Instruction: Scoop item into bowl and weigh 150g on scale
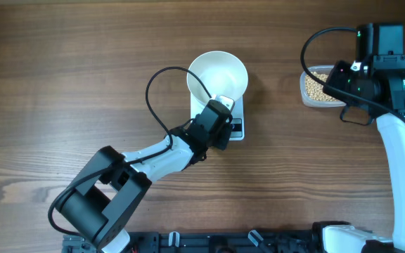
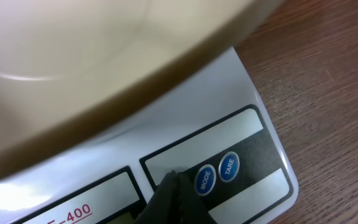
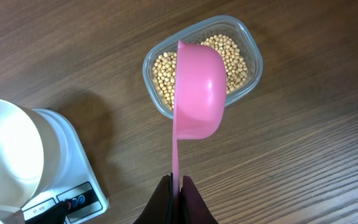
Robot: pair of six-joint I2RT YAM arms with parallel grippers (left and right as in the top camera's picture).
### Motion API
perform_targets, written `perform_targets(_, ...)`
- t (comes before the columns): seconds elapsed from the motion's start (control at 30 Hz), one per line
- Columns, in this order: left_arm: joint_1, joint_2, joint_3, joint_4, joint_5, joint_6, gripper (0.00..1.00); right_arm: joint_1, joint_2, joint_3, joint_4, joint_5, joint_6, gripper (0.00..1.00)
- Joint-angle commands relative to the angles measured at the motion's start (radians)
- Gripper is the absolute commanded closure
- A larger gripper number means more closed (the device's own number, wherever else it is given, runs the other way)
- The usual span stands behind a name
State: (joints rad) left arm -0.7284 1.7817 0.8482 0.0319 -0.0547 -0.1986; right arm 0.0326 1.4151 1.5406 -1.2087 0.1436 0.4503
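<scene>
The white bowl (image 1: 218,76) sits on the white scale (image 1: 238,112) at mid-table. My left gripper (image 2: 176,175) is shut, its tip resting on the scale's dark button panel just left of the blue MODE button (image 2: 204,180). In the left wrist view the bowl (image 2: 73,62) fills the top. My right gripper (image 3: 178,180) is shut on the thin handle of a pink scoop (image 3: 197,87). The scoop hangs over the clear container (image 3: 253,74) of tan beans (image 3: 235,56), its rounded back facing the camera. The inside of the scoop is hidden.
The container of beans (image 1: 318,88) stands at the far right, partly under the right arm (image 1: 378,70). A black cable (image 1: 162,77) loops from the left arm beside the bowl. Bare wooden tabletop (image 1: 62,84) spreads to the left and front.
</scene>
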Motion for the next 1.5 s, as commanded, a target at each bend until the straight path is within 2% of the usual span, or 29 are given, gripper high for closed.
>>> perform_targets(0.0,-0.006,0.032,-0.005,-0.005,0.012,0.012,0.96,-0.003,0.006,0.009,0.012,0.025,-0.006,0.96)
perform_targets(1.47,-0.006,0.068,-0.005,-0.085,0.012,0.012,0.96,-0.003,0.006,0.009,0.018,0.013,-0.003,0.96)
